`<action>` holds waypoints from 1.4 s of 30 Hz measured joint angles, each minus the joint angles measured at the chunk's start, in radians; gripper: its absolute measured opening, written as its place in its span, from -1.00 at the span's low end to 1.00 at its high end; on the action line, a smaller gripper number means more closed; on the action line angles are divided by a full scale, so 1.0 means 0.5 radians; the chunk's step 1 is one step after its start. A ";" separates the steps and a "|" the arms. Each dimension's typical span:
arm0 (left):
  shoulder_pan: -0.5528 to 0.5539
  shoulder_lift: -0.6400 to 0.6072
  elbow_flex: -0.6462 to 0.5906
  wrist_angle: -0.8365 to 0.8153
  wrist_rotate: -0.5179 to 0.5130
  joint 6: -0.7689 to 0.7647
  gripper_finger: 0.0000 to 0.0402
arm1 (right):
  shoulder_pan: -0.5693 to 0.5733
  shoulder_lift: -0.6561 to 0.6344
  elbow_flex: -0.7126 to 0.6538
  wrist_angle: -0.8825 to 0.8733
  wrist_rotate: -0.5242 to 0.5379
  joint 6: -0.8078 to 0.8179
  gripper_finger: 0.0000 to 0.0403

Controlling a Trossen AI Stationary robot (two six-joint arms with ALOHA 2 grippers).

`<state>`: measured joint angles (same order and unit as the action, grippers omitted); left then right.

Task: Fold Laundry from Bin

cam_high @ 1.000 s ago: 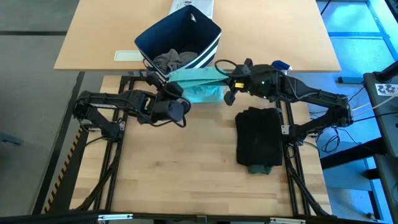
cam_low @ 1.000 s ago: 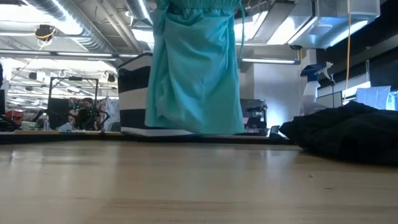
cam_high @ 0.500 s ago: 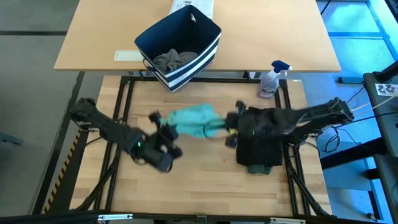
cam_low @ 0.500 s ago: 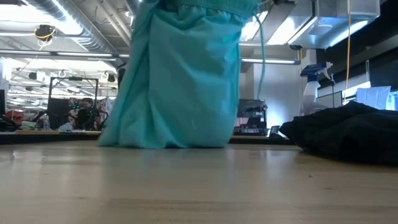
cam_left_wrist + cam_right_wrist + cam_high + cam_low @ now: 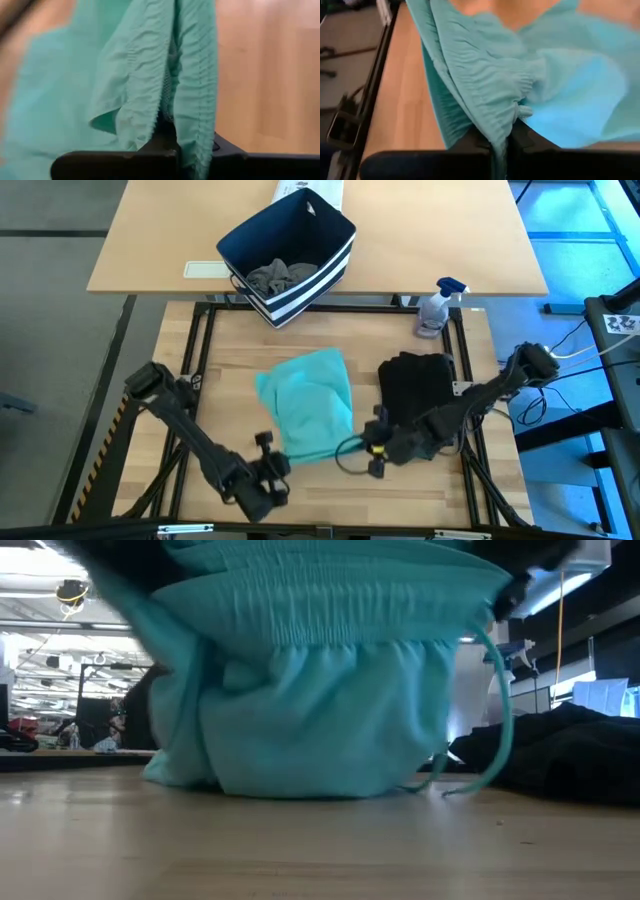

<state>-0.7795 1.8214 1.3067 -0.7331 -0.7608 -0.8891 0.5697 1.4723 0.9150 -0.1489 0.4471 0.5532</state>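
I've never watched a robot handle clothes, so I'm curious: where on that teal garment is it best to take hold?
By the gathered elastic waistband, one corner per gripper, coming from the table's near edge. The teal garment is held that way now: left gripper and right gripper have their jaws shut on the waistband, so the cloth trails flat behind.

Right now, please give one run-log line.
left pincer: shut on teal piece | right pincer: shut on teal piece | black T-shirt: folded beside

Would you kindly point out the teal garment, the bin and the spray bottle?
teal garment [image 5: 308, 405], high view, middle of the spread cloth.
bin [image 5: 338, 225], high view, navy rim.
spray bottle [image 5: 433, 310], high view, clear body.
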 joint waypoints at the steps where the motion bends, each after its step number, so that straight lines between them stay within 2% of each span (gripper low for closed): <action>1: -0.009 0.033 0.000 0.086 0.052 0.000 -1.00 | 0.024 0.047 -0.001 0.005 -0.022 0.038 -0.93; 8: -0.039 0.161 -0.002 0.349 0.291 -0.004 -1.00 | 0.079 0.265 -0.002 0.106 -0.145 0.028 -0.76; 16: 0.020 0.171 -0.005 0.349 0.506 -0.040 -1.00 | 0.081 0.206 0.125 0.064 -0.040 -0.502 -0.25; 20: 0.068 0.171 -0.005 0.350 0.543 -0.054 -1.00 | 0.087 0.199 0.267 -0.067 -0.026 -0.665 0.01; 24: 0.112 0.171 -0.005 0.353 0.537 -0.061 -1.00 | 0.165 0.201 0.304 -0.070 -0.028 -0.803 0.17; 34: 0.198 0.171 -0.005 0.355 0.564 -0.090 -1.00 | 0.469 0.317 0.306 0.009 0.281 -0.865 0.26; 42: 0.232 0.171 -0.005 0.355 0.601 -0.095 -1.00 | 0.441 0.569 0.310 0.199 0.363 -1.030 0.27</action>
<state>-0.6636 1.9068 1.3045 -0.5556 -0.4601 -0.9366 0.7904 1.7569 1.0699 -0.0492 0.6288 0.0383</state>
